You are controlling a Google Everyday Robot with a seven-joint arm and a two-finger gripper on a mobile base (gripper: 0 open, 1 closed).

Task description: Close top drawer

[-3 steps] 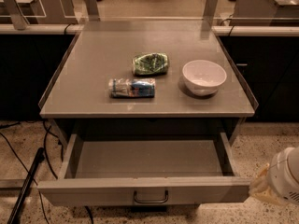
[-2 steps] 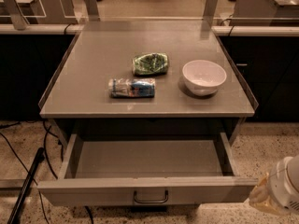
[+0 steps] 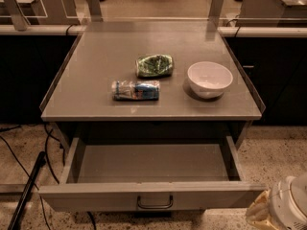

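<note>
The top drawer [image 3: 153, 195] is a wide, shallow grey metal drawer with a small dark handle [image 3: 155, 202] at the centre of its front panel. It stands pulled far out of the cabinet, and its inside [image 3: 153, 162] holds nothing. My gripper [image 3: 280, 209] shows only as a white and cream rounded part at the bottom right corner, just right of the drawer's front right corner. The lower drawers are hidden.
On the grey cabinet top [image 3: 96, 71] lie a green crumpled bag [image 3: 154, 65], a plastic bottle on its side [image 3: 135, 90] and a white bowl [image 3: 209, 79]. Black cables [image 3: 29, 181] run over the speckled floor at the left. A rail and glass panels stand behind.
My gripper has drifted slightly down and to the left at the bottom right corner. The drawer and the things on top have not moved.
</note>
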